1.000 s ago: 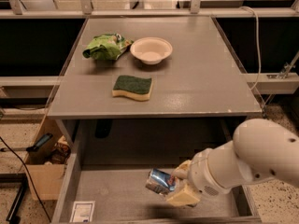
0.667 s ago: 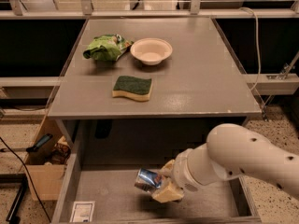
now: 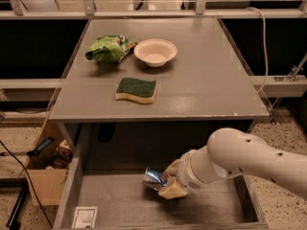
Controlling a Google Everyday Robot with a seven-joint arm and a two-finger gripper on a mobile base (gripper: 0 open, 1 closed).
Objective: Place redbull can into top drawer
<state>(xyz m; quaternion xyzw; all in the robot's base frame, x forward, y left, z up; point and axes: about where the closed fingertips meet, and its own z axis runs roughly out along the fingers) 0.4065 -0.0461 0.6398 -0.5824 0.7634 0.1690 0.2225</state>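
In your camera view the claw (image 3: 166, 185) is clamped on the can (image 3: 153, 177) low over the middle of the open drawer (image 3: 115, 202), the can's long axis near level, jutting toward the drawer's label (image 3: 85, 218) side, so you likely need only lower and let go.

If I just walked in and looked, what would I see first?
The big white arm at the lower right catches the eye first. Its tool holds a shiny can low inside the open drawer. Up on the table sit a green bag, a bowl and a sponge.
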